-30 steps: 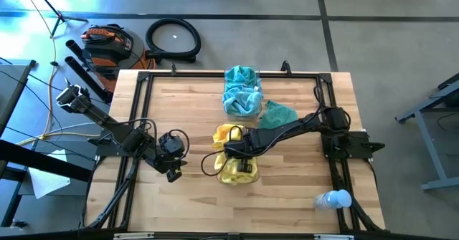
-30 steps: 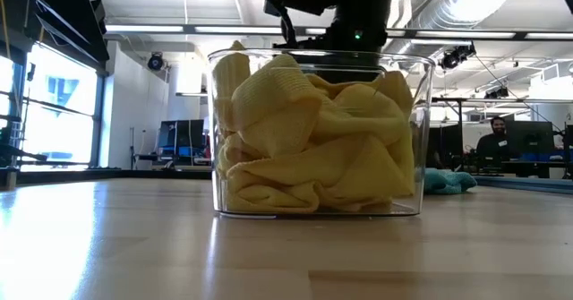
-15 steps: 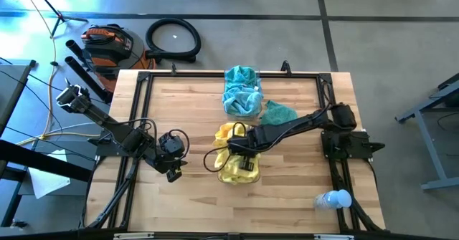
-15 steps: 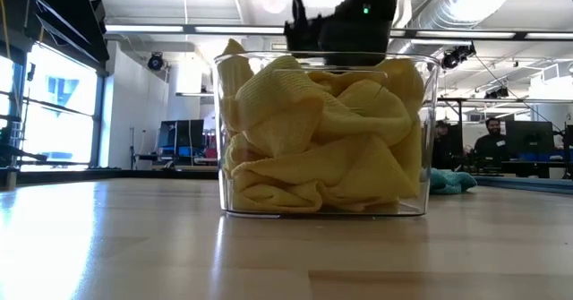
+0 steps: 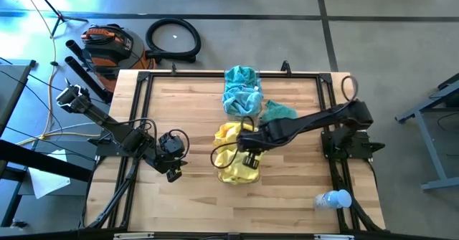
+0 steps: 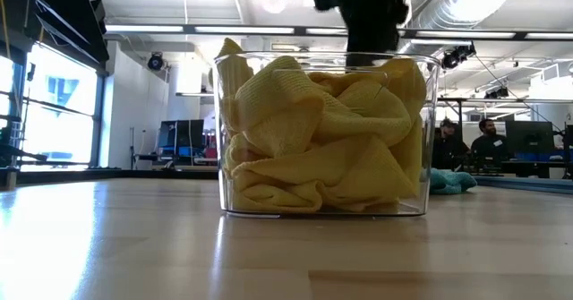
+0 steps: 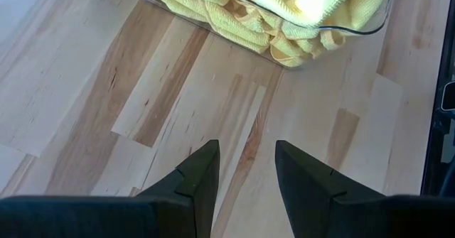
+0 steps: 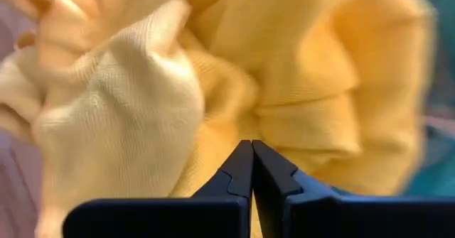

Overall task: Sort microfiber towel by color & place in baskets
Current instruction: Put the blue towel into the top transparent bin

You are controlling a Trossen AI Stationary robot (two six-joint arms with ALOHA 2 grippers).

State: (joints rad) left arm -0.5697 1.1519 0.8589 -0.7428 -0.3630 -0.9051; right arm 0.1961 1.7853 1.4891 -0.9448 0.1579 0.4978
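Over the near basket (image 5: 239, 174), the right gripper (image 5: 249, 152) hangs with its jaws clenched together on nothing; the right wrist view shows the two fingers meeting tip to tip above crumpled yellow towels (image 8: 213, 74). These yellow towels (image 6: 313, 148) fill that clear bin to its rim, and one fold stands above the wall at the back left corner in the low view. The far basket (image 5: 241, 97) holds the teal towels heaped above its rim. One loose teal towel (image 5: 277, 113) lies on the tabletop (image 5: 186, 111) just beside the far basket, on the right arm's side.

Judgement: the yellow sort looks finished and the loose teal towel is the remaining piece. To do the step well, the right gripper should rise clear of the bin wall before travelling sideways, open before descending, and take the cloth at a raised fold rather than pressing flat on the wood. The drop should fall over the middle of the far basket, since its load already stands high and may spill.

Clearance: the two baskets stand close together, leaving little room between them. The black frame rail (image 5: 326, 97) runs near the loose towel on its outer side. Open wood lies toward the left gripper (image 5: 173, 170), which waits at the tabletop's left with fingers (image 7: 199, 177) parted and empty. A white bottle (image 5: 334, 198) sits well apart at the near right corner.
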